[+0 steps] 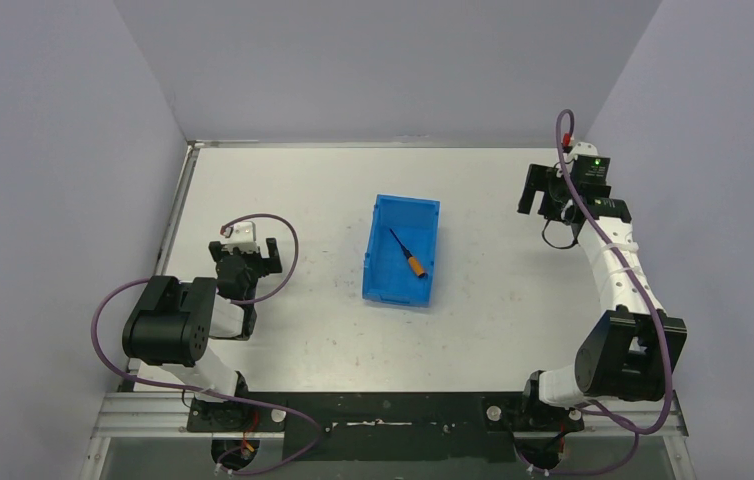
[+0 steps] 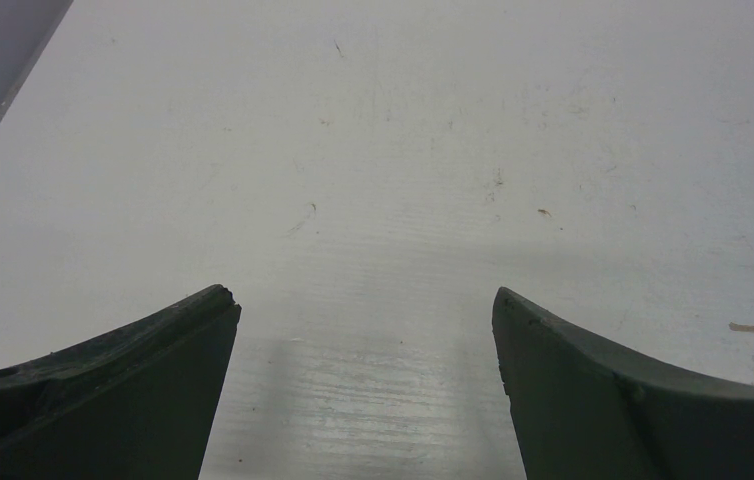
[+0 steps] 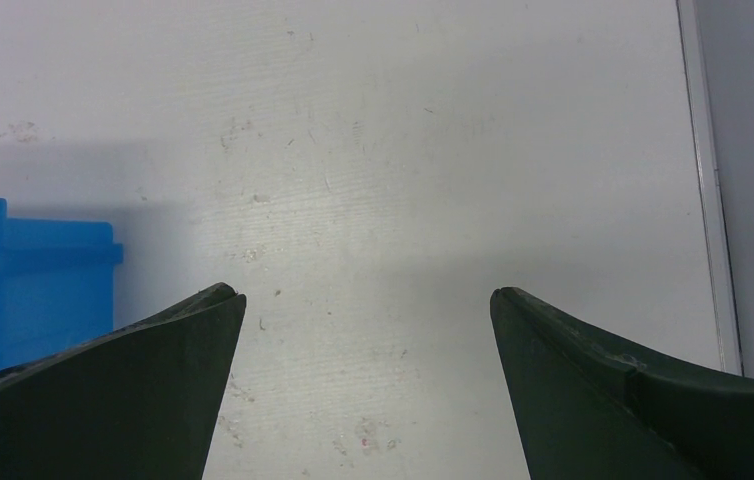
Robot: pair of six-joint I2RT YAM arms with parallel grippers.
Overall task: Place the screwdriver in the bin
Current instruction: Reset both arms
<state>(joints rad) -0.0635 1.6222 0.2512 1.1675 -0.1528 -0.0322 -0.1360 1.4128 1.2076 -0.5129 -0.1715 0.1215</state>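
Observation:
The blue bin (image 1: pixel 380 217) stands at the middle of the table. The screwdriver (image 1: pixel 408 256), with an orange handle and thin black shaft, lies inside it on its floor, handle toward the near right. My left gripper (image 1: pixel 256 255) is open and empty over bare table, well left of the bin; its jaws stand wide apart in the left wrist view (image 2: pixel 365 300). My right gripper (image 1: pixel 539 190) is open and empty at the far right, away from the bin. In the right wrist view (image 3: pixel 365 298) a corner of the bin (image 3: pixel 33 290) shows at the left edge.
Grey walls enclose the table on the left, back and right. A metal edge strip (image 3: pixel 708 190) runs along the table's right side. Purple cables loop beside both arms.

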